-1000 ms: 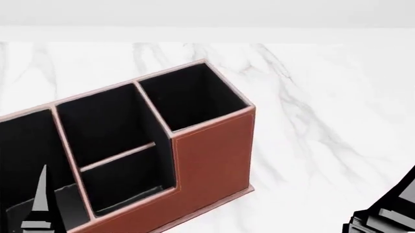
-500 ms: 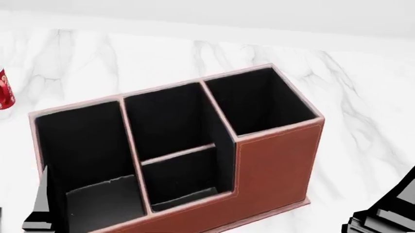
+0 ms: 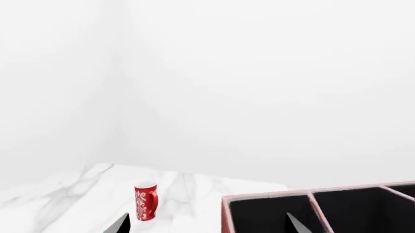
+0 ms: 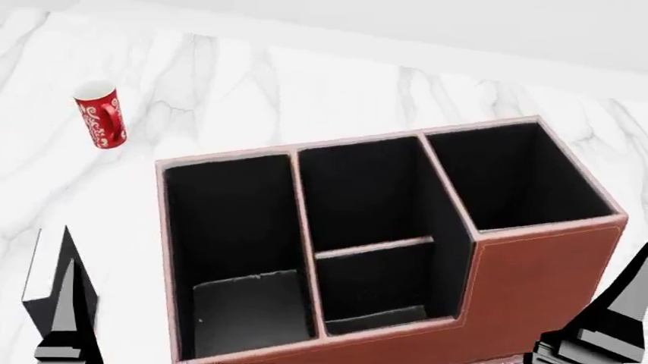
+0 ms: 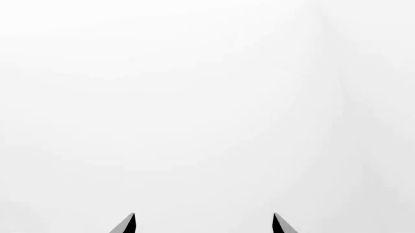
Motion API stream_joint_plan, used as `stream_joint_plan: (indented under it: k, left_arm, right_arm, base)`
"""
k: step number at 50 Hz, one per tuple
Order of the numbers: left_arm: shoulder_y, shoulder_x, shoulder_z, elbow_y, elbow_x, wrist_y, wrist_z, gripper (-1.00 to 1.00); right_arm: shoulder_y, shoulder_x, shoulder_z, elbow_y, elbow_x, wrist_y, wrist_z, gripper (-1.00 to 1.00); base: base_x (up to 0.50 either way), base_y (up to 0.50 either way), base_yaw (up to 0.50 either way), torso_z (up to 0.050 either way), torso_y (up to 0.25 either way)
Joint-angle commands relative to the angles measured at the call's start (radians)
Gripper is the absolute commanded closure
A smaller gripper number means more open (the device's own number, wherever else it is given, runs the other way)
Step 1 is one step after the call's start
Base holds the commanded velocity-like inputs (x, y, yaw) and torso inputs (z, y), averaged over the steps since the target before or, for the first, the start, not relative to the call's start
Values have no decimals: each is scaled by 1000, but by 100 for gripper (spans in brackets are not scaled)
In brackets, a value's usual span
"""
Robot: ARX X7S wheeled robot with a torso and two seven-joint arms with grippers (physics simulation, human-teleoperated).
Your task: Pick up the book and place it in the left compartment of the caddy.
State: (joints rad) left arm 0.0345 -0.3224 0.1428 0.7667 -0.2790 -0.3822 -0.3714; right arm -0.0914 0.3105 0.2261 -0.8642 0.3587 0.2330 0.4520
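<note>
A: Left wrist view?
B: Mug (image 3: 146, 201) on marble table (image 3: 65, 194), caddy (image 3: 272, 198) rim beside it. Left gripper (image 3: 206, 224) tips apart, holding nothing.
A: Head view?
B: View panned left vs. 1 s ago; whole caddy and left compartment (image 4: 238, 250) now visible, nothing on its floor; the book is on the table, left of the caddy.
A: Right wrist view?
B: Right gripper (image 5: 203, 223) apart, empty, blank wall only.

The caddy (image 4: 536, 280) is reddish-brown outside with pale stitched edges and black lining in every bay; a dark grey-black book is outside, left of the caddy. The mug (image 4: 100, 114) is red with white swirls. The surface (image 4: 335, 83) is white marble, grey-veined
</note>
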Motion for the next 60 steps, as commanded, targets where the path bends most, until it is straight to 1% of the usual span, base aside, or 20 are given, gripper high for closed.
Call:
stream_joint_plan:
  k: [1,21,40,60]
  left_arm:
    - [-8,16,-31,-26,-21,34,13,-100]
    - [-6,8,-26,-39,-25,48,6,-100]
    - [-11,-1,-19,-25,-33,31,-10,-100]
    - [-11,-7,-11,-32,-36,38,-16,-100]
  right_arm:
    - [0,-10,10,5,-14,-5,-25,-100]
    - [-1,-3,-2,10,-8,-19,-26,-100]
    - [-2,6,-6,7,2,-30,-25,-100]
    - [-16,7,-23,18,26,-108,-67,-100]
  base:
    - [0,0,500,0,0]
    - [0,0,500,0,0]
    - [0,0,500,0,0]
    - [10,-15,13,0,0]
